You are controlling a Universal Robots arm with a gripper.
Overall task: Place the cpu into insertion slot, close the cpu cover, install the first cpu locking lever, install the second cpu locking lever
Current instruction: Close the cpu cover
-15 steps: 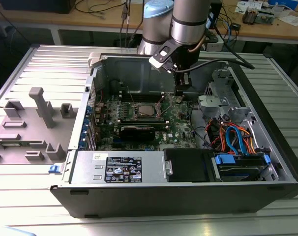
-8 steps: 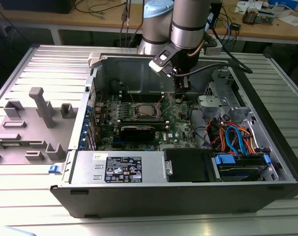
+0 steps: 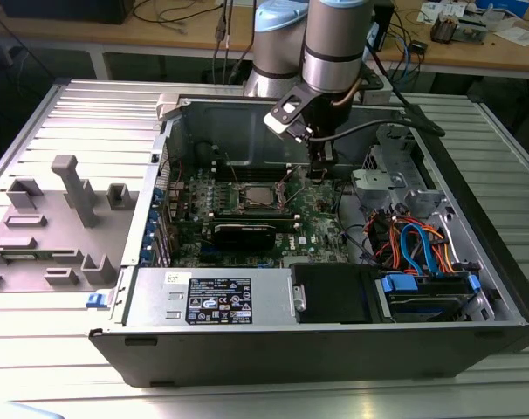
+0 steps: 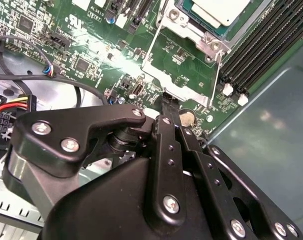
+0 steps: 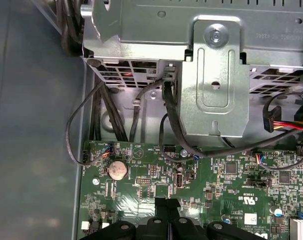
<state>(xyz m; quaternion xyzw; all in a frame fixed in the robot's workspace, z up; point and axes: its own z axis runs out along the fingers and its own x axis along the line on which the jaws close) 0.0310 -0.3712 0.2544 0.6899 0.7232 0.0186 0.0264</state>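
Cpu [image 4: 216, 10] sits beside the open cpu cover [image 4: 189, 35]. My tool [image 4: 169, 102], pinched shut and empty, could slip and gouge the green board [image 4: 91, 50].

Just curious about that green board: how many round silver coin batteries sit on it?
1. The coin battery sits near the edge of the motherboard, just beyond the gripper; others may be hidden from view.

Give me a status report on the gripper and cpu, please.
Gripper shut, low over board beside slot. Cpu seated in slot. Cables nearby, apart from gripper.
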